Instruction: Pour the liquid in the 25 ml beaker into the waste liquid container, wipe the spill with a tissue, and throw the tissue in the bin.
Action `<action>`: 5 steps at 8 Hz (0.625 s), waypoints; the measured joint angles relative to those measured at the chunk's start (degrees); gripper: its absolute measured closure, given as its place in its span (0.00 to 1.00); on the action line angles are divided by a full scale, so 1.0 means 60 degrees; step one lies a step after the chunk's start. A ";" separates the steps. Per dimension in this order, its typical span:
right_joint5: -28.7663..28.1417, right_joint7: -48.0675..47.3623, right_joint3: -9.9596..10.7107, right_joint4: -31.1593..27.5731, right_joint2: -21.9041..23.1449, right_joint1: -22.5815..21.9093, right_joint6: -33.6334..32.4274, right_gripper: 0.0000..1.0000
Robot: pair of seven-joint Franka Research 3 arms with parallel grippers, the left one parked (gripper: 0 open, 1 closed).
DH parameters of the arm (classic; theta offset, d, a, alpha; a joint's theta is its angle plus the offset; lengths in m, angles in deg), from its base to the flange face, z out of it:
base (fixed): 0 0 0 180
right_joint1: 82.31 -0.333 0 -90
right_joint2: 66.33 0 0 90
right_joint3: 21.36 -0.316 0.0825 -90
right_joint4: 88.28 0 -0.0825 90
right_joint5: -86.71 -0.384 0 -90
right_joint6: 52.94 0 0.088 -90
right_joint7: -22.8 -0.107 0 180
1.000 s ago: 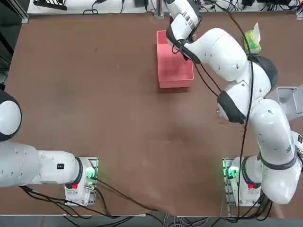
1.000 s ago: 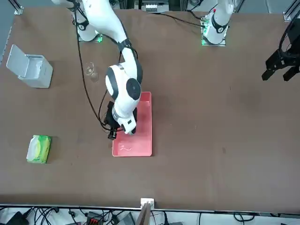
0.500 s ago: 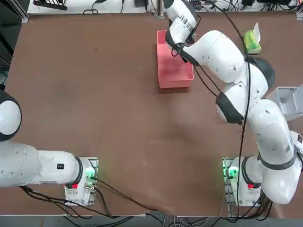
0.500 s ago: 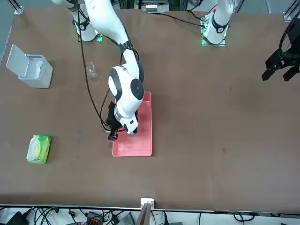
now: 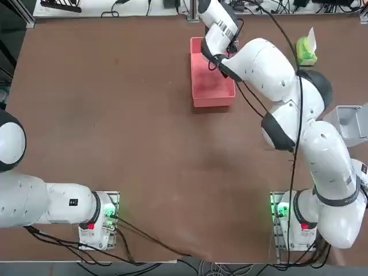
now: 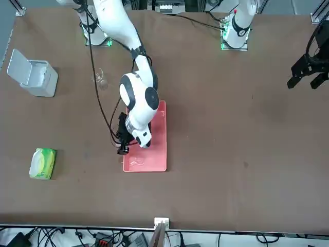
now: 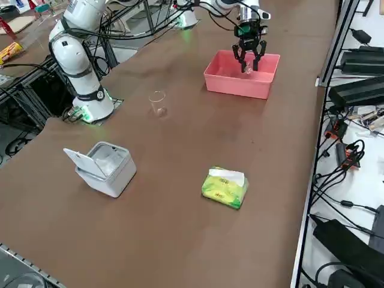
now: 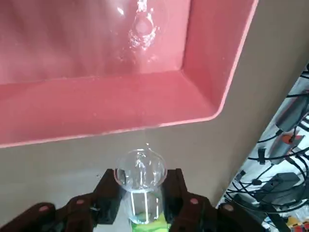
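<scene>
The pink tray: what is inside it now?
A small puddle of clear liquid lies on the pink tray's floor. From overhead, the right arm covers part of it.

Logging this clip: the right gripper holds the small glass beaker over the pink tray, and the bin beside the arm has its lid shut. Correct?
Not quite: the bin has its lid open, as the right side view shows. The rest stands: the right gripper holds the small glass beaker at the pink tray.

Lighting's pretty even and bright overhead, soft shadows beside the bin, tissue pack and tray. Wet glare glints inside the pink tray (image 8: 145, 29). Wrist view goes blurry close up around the 25 ml beaker (image 8: 141, 176).
</scene>
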 joint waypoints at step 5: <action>0.0041 -0.0016 0.0009 0.0001 -0.0043 -0.0042 -0.0004 0.53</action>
